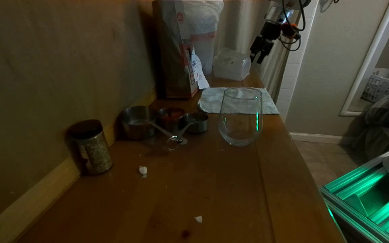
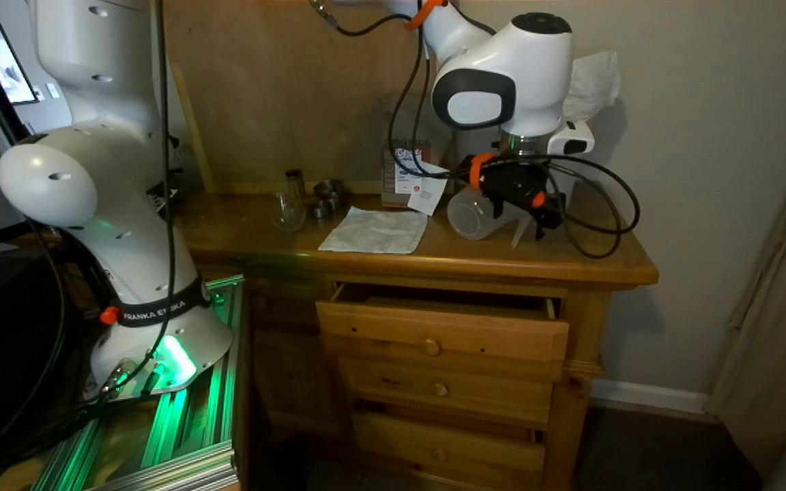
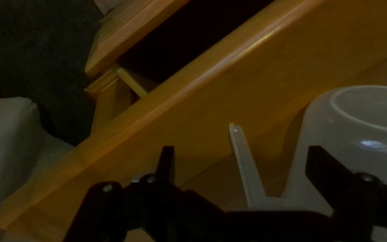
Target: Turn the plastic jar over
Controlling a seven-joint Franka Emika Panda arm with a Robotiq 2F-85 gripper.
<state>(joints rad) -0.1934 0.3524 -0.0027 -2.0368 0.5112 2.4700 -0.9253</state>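
The frosty translucent plastic jar (image 1: 231, 64) lies on its side at the end of the wooden top, beyond the cloth. In an exterior view its round end (image 2: 469, 215) faces out, partly behind my gripper (image 2: 519, 221). In the wrist view the jar (image 3: 351, 134) is at the right, and its handle (image 3: 245, 164) sticks out between my fingers. My gripper (image 3: 240, 149) is open, with one finger on each side of the handle; the right finger overlaps the jar body in the picture. In an exterior view my gripper (image 1: 260, 57) is beside the jar. Any contact is unclear.
A clear glass vessel (image 1: 240, 131) stands by a pale cloth (image 1: 211, 99). Metal measuring cups (image 1: 138, 123) and a spice jar (image 1: 93, 148) are along the wall. A paper bag (image 1: 181, 50) stands by the jar. An open drawer (image 2: 441, 327) is below the top's edge.
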